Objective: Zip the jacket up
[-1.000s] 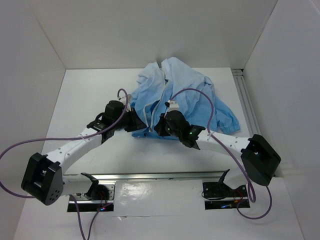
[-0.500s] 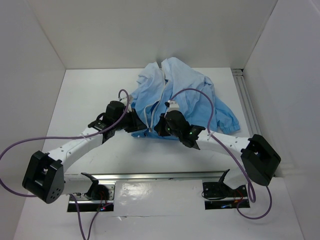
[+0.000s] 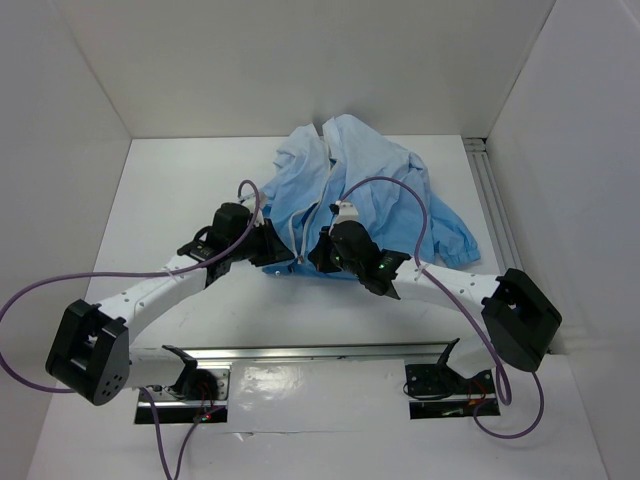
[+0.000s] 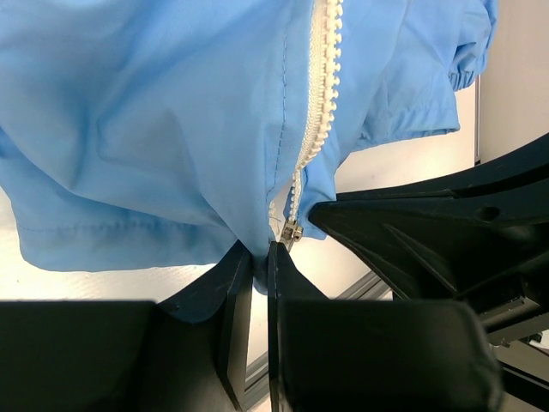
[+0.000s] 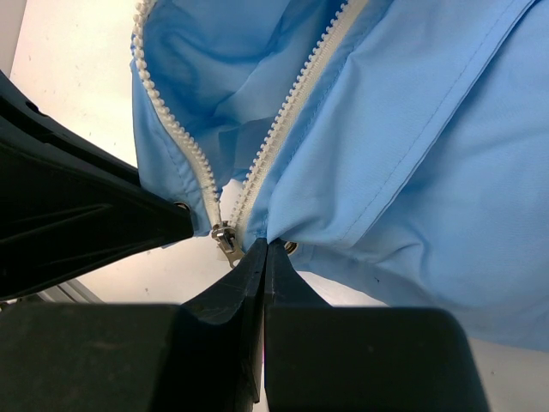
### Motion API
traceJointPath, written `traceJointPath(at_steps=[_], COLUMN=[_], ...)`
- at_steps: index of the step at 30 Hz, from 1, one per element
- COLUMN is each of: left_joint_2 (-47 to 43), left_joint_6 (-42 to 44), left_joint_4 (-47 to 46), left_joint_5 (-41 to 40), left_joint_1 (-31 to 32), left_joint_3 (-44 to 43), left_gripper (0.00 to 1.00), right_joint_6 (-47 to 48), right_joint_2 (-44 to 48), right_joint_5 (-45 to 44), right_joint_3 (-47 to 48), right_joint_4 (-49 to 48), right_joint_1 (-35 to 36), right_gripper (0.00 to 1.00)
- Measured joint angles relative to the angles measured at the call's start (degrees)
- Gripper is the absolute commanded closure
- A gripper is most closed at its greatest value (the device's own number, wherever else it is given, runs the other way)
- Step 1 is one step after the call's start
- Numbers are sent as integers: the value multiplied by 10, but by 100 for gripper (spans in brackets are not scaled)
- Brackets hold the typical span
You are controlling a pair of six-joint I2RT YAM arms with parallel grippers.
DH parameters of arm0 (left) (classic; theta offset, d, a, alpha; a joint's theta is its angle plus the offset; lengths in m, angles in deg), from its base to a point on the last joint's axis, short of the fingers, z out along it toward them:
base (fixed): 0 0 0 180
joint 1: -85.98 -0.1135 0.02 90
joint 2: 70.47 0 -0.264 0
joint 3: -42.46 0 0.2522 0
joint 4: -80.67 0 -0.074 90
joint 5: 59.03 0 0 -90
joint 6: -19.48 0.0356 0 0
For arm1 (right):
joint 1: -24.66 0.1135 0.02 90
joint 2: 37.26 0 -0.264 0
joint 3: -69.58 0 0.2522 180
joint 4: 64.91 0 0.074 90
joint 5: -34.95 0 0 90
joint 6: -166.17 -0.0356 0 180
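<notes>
Light-blue jacket (image 3: 372, 190), hem (image 4: 129, 245) seemingly inside both closed jaws, zipper slider (image 5: 226, 237) alongside.

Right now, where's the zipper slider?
The zipper slider sits at the near hem of the jacket, mid top view, between the left gripper and the right gripper.

The white table (image 3: 170, 200) bears the crumpled light-blue jacket (image 3: 380, 190) toward its far edge.
</notes>
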Motion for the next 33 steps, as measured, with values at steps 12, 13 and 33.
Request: traceJointPath(at_steps=[12, 13, 33], left_joint_2=[0, 0, 1], left_joint_6=[0, 0, 0], left_joint_4=[0, 0, 0], left_joint_5=[1, 1, -7], left_joint_1=[0, 0, 0], left_joint_3=[0, 0, 0], left_gripper=[100, 100, 100], right_joint_6=[0, 0, 0], right_joint_2=[-2, -2, -2], right_joint_5=[0, 0, 2], right_joint_3=[0, 0, 0], right_joint_4=[0, 0, 0], right_joint_1=[0, 0, 0], right_gripper=[100, 100, 100])
